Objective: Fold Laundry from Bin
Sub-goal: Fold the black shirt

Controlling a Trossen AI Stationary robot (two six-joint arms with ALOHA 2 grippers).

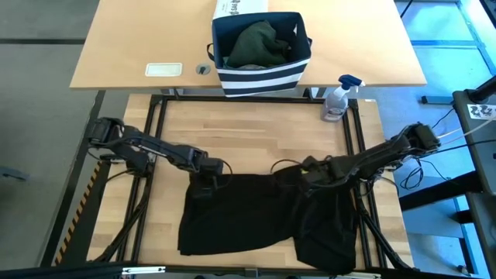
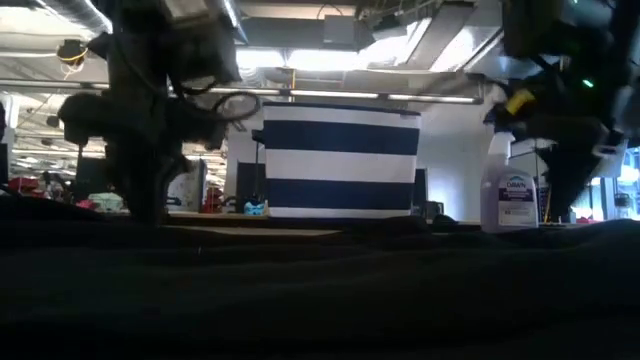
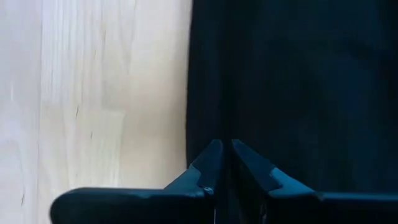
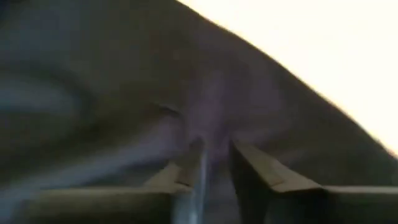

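Wrist views: left end effector point(image 3: 226, 163), right end effector point(image 4: 216, 163) pinch black garment point(image 1: 256, 213); bin point(image 1: 260, 77) only in overhead and low views

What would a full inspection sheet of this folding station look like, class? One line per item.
Surface: wooden table, mostly bare.
Job's things: black garment spread at the near edge; bin holding dark green laundry.
Clutter: spray bottle; white box.
Grippers: left gripper shut on the garment's edge; right gripper closing on bunched cloth.
Cables: wires beside the right arm.
Surroundings: second desk behind.
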